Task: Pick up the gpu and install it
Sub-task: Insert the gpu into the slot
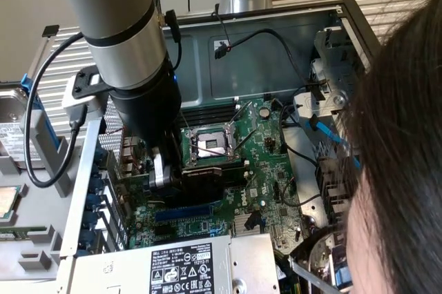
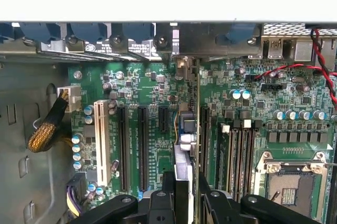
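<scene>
Exterior view: the gripper point(image 1: 168, 170) hangs low inside the open computer case point(image 1: 276, 52), clenched on the gpu point(image 1: 204, 178), whose dark body sits just over the motherboard point(image 1: 262, 149) beside the CPU socket point(image 1: 208, 143). This looks like the install step, card in hand.

Wrist view: the gripper point(image 2: 181, 195) pinches the gpu point(image 2: 182, 163) edge-on, standing upright above the expansion slots point(image 2: 142, 145). Seating it calls for lining the card's edge squarely with a slot.

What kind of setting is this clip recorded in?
Likely a computer assembly or repair bench: an opened desktop case lies flat with its motherboard exposed, a power supply along one edge, and a robot arm reaching in.
</scene>
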